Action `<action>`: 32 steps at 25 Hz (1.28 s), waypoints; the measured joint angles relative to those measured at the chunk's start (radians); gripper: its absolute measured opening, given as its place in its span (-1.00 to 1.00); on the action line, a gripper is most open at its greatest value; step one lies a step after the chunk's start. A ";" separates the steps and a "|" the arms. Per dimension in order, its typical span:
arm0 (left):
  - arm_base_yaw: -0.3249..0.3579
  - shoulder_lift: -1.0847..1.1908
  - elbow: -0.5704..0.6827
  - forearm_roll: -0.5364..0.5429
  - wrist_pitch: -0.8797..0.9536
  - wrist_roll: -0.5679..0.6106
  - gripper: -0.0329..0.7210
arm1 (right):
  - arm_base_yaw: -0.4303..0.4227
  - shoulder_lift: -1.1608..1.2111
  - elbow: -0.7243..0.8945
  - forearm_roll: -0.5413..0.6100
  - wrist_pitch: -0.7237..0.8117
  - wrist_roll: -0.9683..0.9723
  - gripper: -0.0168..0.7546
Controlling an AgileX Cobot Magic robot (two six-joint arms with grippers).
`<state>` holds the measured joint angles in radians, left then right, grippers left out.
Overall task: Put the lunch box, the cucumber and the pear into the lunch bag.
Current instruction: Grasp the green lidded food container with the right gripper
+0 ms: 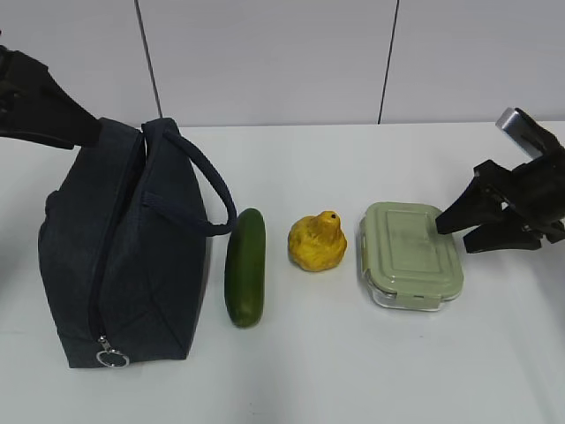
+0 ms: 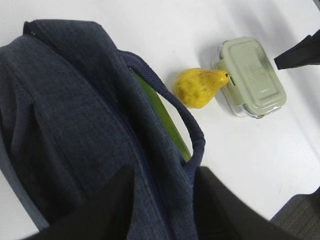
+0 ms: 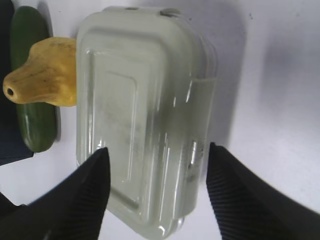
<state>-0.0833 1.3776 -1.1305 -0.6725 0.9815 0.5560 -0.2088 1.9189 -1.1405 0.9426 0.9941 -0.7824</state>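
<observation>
Now the biggest thing on the desk (image 1: 353, 371) was the bag (image 1: 124, 256). It stood at the left, and its zip looked open, with the ring pull (image 1: 112, 359) down near the desk. The left claw (image 2: 162, 200) was at the top of the bag with its fingers on either side of the fabric near the handle, so it seemed to be clamped on the bag.

Next came the box (image 1: 410, 254), sitting at the right with its green lid on. The right claw (image 3: 156, 165) hung over it with its fingers apart, one on each side of the box's right edge and not touching it.

The cucumber (image 1: 245, 267) lay just beside the bag. The pear (image 1: 318, 241) sat between the cucumber and the box.

Nothing was in the bag yet. I think the smooth glass box could slip if the claw squeezed only one end. It could also bump the pear, which sat very near. And if the bag fell shut, nothing could go in.
</observation>
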 joint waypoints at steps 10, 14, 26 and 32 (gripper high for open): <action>0.000 0.000 0.000 0.000 -0.001 0.000 -0.27 | 0.000 0.029 -0.002 0.035 -0.014 -0.072 0.28; 0.000 0.000 0.000 0.000 -0.002 0.000 -0.27 | 0.000 0.032 -0.002 0.035 -0.020 -0.087 0.28; 0.000 0.000 0.000 0.000 -0.007 0.000 -0.27 | 0.000 0.080 -0.002 0.050 -0.005 -0.143 0.28; 0.000 0.000 0.000 0.000 -0.008 0.000 -0.27 | 0.000 0.092 -0.002 0.070 -0.005 -0.184 0.28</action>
<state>-0.0833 1.3776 -1.1305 -0.6725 0.9737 0.5560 -0.2088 2.0107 -1.1427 1.0127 0.9892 -0.9665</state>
